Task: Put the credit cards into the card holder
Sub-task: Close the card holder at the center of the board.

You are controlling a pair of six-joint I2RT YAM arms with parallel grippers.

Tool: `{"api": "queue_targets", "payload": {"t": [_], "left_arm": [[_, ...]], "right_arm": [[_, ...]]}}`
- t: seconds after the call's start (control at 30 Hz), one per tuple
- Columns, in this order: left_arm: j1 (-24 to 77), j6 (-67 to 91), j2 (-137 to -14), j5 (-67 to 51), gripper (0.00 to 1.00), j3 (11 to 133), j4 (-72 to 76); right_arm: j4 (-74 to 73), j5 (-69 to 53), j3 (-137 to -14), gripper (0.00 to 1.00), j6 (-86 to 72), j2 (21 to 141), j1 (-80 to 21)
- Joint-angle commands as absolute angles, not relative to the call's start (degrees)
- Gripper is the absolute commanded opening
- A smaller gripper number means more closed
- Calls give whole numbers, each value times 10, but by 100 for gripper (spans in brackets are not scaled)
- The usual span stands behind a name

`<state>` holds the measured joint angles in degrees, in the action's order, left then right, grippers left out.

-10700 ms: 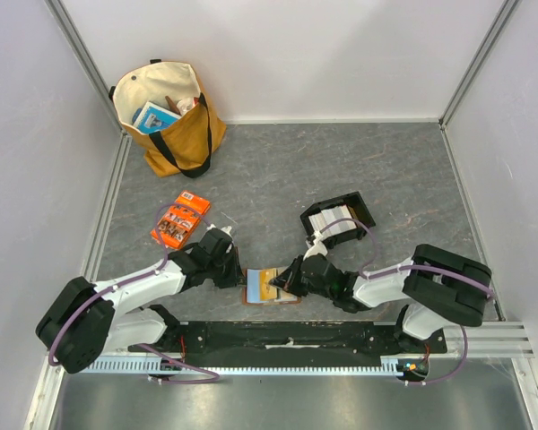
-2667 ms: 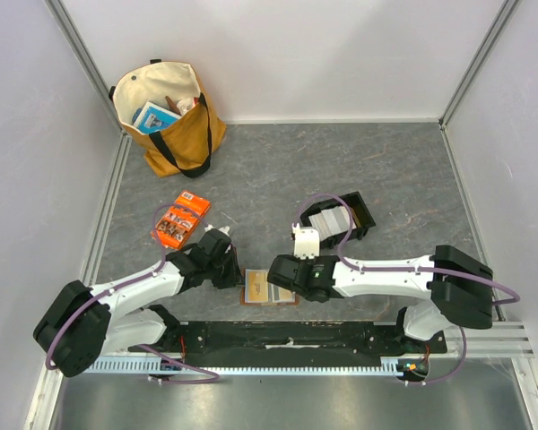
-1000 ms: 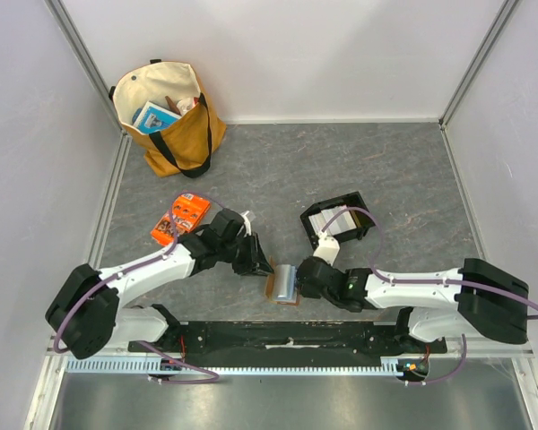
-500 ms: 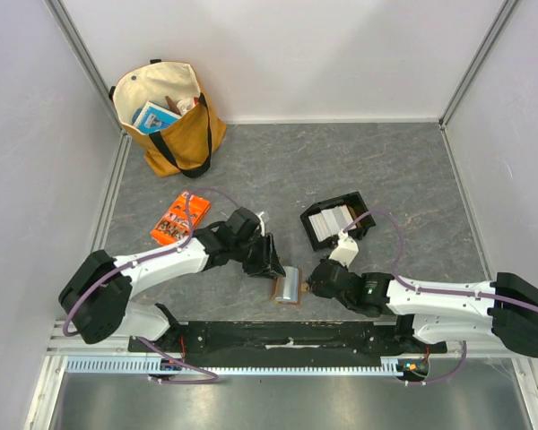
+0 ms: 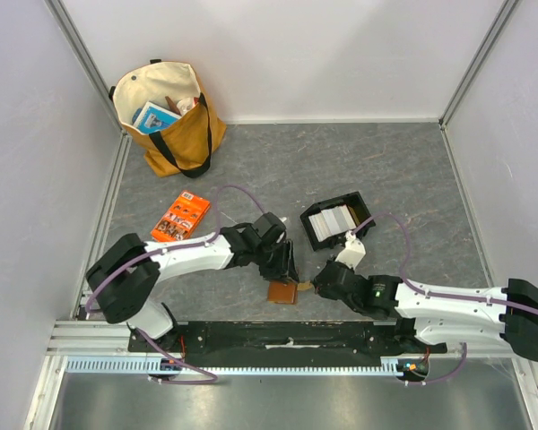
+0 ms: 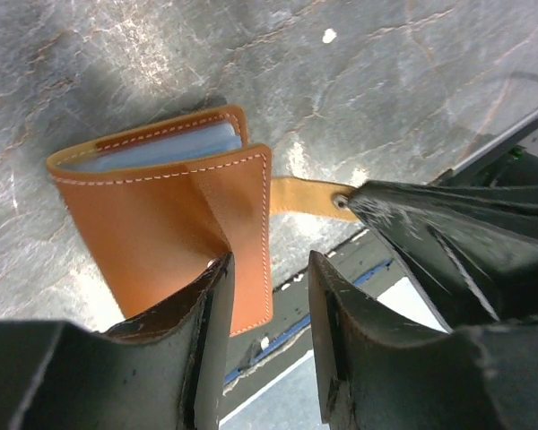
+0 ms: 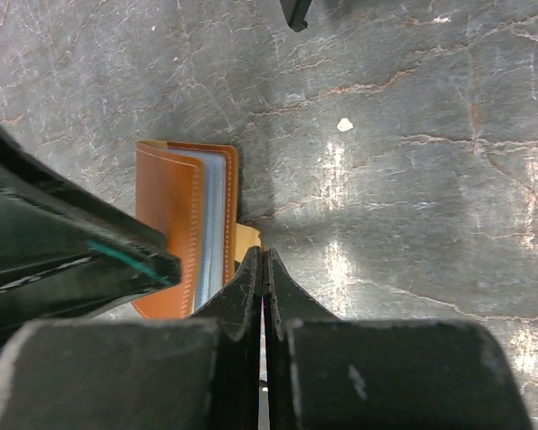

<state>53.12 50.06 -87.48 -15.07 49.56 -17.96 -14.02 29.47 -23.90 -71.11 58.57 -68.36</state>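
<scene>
At the near edge of the table (image 5: 386, 161), just ahead of the arm bases, the wallet (image 6: 152, 215) lies folded over on itself. Its strap (image 6: 300, 193) sticks out to one side, unfastened. The right gripper (image 7: 262, 255) is pinched tight on the end of that strap, by the snap. The left gripper (image 6: 269, 262) hangs just over the wallet's front cover with its jaws apart and nothing clamped between them. Pale blue edges show between the covers at the open side; whether they are cards or the wallet's own sleeves cannot be told.

Farther back and to the right, a black tray (image 5: 363, 208) holds a stack of pale cards (image 5: 332, 220), well apart from the wallet. An orange packet (image 5: 181, 218) lies to the left, and a cloth bag (image 5: 166, 116) stands in the far left corner.

Judging by this, the job is partly done at most. Something may already be in the wallet, but the cards in the tray have not gone in. The wallet would have to be opened again to take them, and the strap is not yet snapped down.
</scene>
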Motion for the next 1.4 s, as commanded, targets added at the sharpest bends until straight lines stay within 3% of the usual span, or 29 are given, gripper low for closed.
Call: {"api": "queue_targets", "payload": {"t": [0.0, 0.17, 0.73, 0.83, 1.0, 1.13, 1.37], "left_arm": [[541, 529, -911, -134, 45, 466, -123], [545, 546, -915, -149, 45, 458, -65], [544, 445, -758, 25, 47, 484, -236], [543, 437, -747, 36, 40, 461, -238], [544, 425, -756, 32, 12, 439, -227], [544, 418, -766, 17, 2, 435, -203], [542, 415, -797, -23, 2, 433, -159]], "right_arm": [[-146, 323, -234, 0, -723, 568, -682], [-149, 318, -239, 0, -715, 570, -682], [-155, 318, -263, 0, -705, 591, -682], [-155, 318, -272, 0, -701, 601, -682], [-156, 311, -291, 1, -693, 631, -682], [-156, 304, -304, 0, -692, 655, -682], [-157, 302, -315, 0, -690, 671, -682]]}}
